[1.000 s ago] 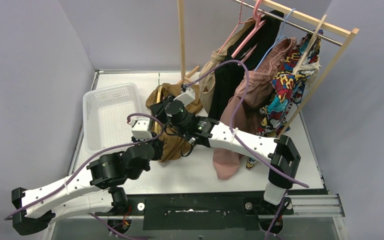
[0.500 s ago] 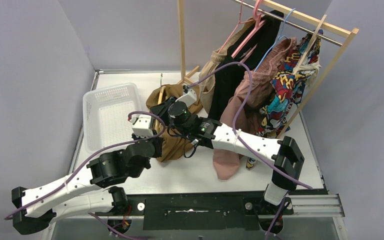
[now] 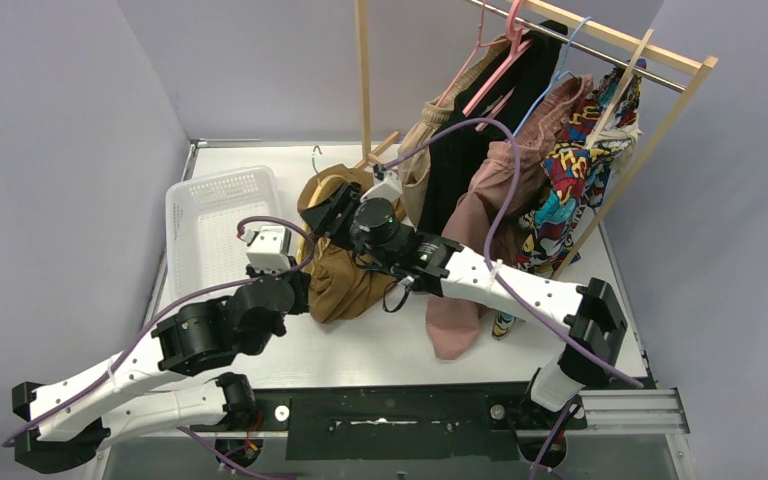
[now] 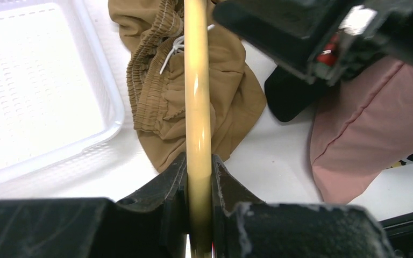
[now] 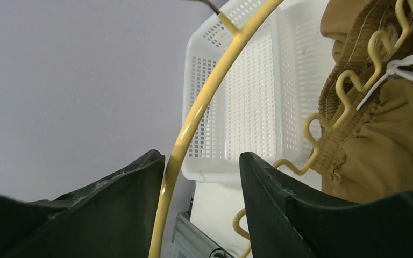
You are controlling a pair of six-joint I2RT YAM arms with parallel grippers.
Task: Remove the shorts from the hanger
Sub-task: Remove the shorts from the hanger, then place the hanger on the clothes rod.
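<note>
Left hand (image 4: pixel 199 177) clamps the yellow hanger (image 4: pixel 198 80); right hand (image 5: pixel 200 161) stands parted around it, gripping nothing. Olive-brown shorts (image 4: pixel 231 86), mid-tabletop (image 3: pixel 390 350), are already off it.

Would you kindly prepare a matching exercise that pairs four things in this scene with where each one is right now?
Things:
1. brown shorts
2. pink shorts
3. white basket
4. yellow hanger

Places:
A. clamped between the left fingers
B. hanging from the wooden rack
C. bunched on the table, just right of the basket
D. standing on the table, furthest left

Pairs: 1-C; 2-B; 3-D; 4-A
</note>
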